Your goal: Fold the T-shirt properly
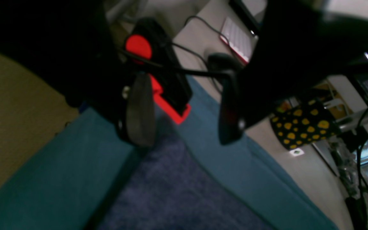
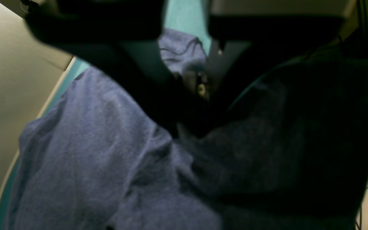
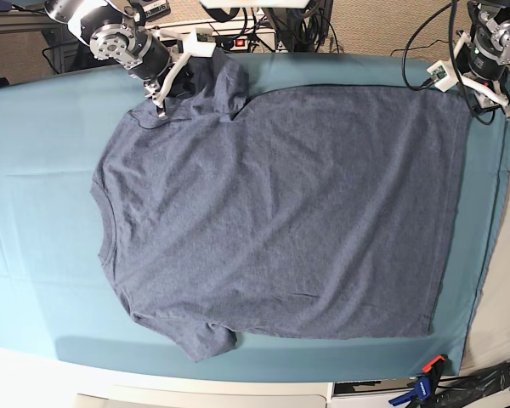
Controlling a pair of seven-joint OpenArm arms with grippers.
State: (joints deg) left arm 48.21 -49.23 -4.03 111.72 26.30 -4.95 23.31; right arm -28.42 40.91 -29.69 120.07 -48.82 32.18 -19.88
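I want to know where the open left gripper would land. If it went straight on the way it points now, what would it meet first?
Probably the T-shirt just under the left gripper, near its edge on the teal cloth; depth is unclear.

base: overhead, facing down (far) | wrists: close, low over T-shirt [image 3: 280,212]; all share it

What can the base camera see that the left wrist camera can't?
Only the base view shows the whole T-shirt spread flat, the right gripper shut on its shoulder, and a clamp at the table edge. Only the left wrist view shows the left gripper close up, open with nothing between its fingers, and a spotted pouch beside the table. Both show the shirt lying on the teal cloth.
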